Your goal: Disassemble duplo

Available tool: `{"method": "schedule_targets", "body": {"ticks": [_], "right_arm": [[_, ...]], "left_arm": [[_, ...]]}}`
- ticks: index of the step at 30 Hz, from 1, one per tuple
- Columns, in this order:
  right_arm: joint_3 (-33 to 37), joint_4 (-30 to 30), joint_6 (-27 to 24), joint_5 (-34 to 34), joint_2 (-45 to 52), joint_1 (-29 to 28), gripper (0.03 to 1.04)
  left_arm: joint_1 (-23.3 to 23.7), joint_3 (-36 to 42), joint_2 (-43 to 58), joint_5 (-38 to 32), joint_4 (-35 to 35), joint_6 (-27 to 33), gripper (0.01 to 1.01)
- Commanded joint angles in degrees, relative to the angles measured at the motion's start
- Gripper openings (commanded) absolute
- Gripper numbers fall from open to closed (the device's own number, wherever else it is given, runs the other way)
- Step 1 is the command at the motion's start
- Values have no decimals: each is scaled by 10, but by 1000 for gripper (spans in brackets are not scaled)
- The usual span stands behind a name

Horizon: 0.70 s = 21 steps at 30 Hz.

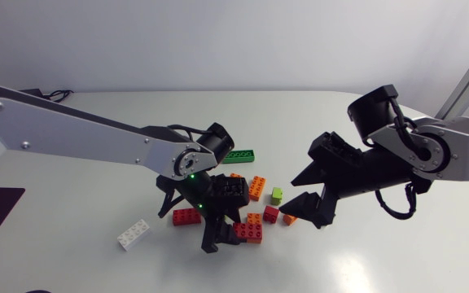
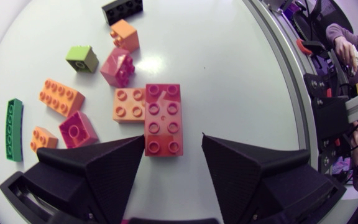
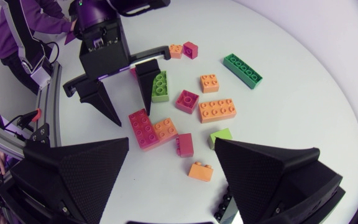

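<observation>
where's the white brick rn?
Head view: the white brick lies by itself on the left half of the table, left of the other bricks; its nearest neighbour is a red brick to its right.

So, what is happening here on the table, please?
Two robot arms hang over a table of scattered Duplo pieces. The left gripper is open, low over a red brick stacked on top of an orange brick, and it grips nothing yet. The right gripper is open too and holds nothing. A green plate and a white brick lie apart from the main group.
</observation>
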Motion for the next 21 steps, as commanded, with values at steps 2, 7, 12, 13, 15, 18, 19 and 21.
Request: {"method": "schedule_targets", "body": {"ticks": [2, 7, 12, 13, 15, 18, 19, 21], "right_arm": [[-16, -10, -3, -7, -9, -2, 992], [-18, -10, -1, -8, -9, -1, 992], [-17, -14, 2, -7, -14, 2, 992], [-16, -16, 2, -8, -16, 2, 992], [-17, -18, 2, -7, -21, 1, 992], [-22, -19, 2, -6, -24, 0, 992], [-22, -19, 1, -6, -25, -1, 992], [-25, -18, 1, -6, -26, -2, 992]], "left_arm": [[-3, -4, 27, -15, -23, -2, 585], [3, -9, 30, -19, -24, -2, 456], [-3, -5, 18, -18, -19, -11, 469], [-5, -4, 18, -18, -16, -17, 469], [-10, -2, 18, -18, -15, -25, 485], [-18, -8, 13, -18, -15, -36, 536], [-20, -7, 13, -18, -14, -43, 536], [-20, -4, 18, -18, -13, -52, 521]]}}
